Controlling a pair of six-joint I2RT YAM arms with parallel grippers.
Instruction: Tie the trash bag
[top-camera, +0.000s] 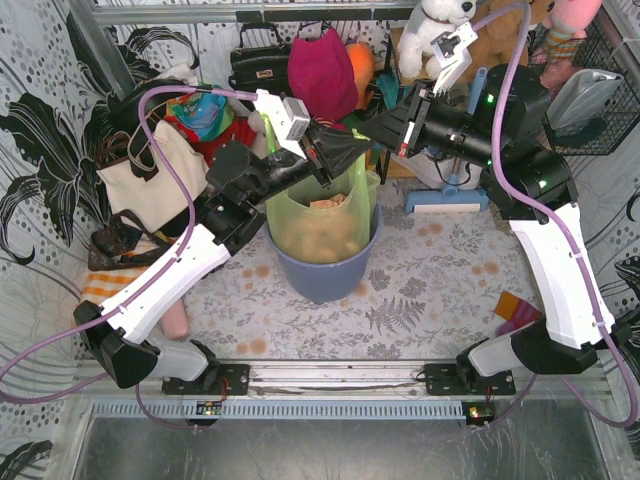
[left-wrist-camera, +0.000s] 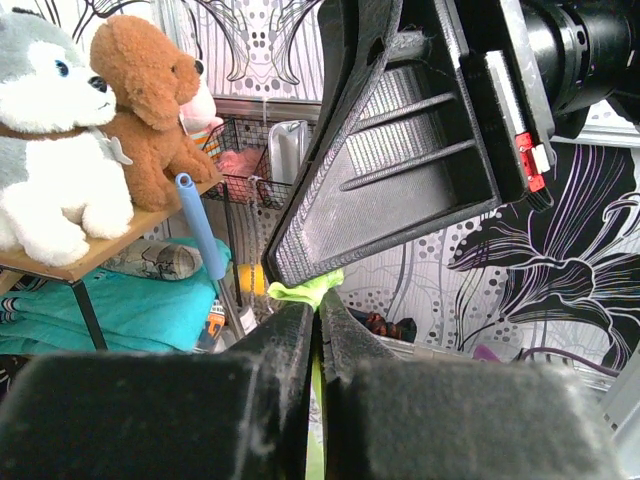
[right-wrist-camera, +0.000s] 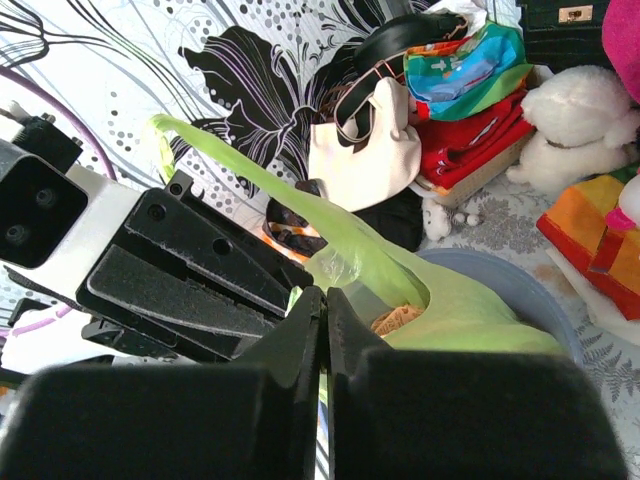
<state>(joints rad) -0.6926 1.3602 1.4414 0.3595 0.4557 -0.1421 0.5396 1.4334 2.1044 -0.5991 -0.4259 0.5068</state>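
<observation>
The lime-green trash bag (top-camera: 318, 222) stands in the round blue-grey bin (top-camera: 325, 275), with brown paper (top-camera: 328, 201) showing inside. My left gripper (top-camera: 345, 152) and right gripper (top-camera: 378, 125) meet tip to tip just above the bag's far rim. In the left wrist view my left gripper (left-wrist-camera: 316, 305) is shut on a strip of green plastic (left-wrist-camera: 305, 289), with the right gripper's finger (left-wrist-camera: 400, 150) right above it. In the right wrist view my right gripper (right-wrist-camera: 326, 300) is shut on green plastic, and a bag handle (right-wrist-camera: 240, 170) stretches up to the left over the left gripper's fingers (right-wrist-camera: 180, 280).
A cream tote bag (top-camera: 150, 182) lies left of the bin. A black handbag (top-camera: 258, 62), a magenta hat (top-camera: 322, 72) and plush toys (top-camera: 432, 30) crowd the back. A wire basket (top-camera: 590, 90) is at the back right, and a blue-handled tool (top-camera: 458, 160) stands to the right of the bin, toward the back.
</observation>
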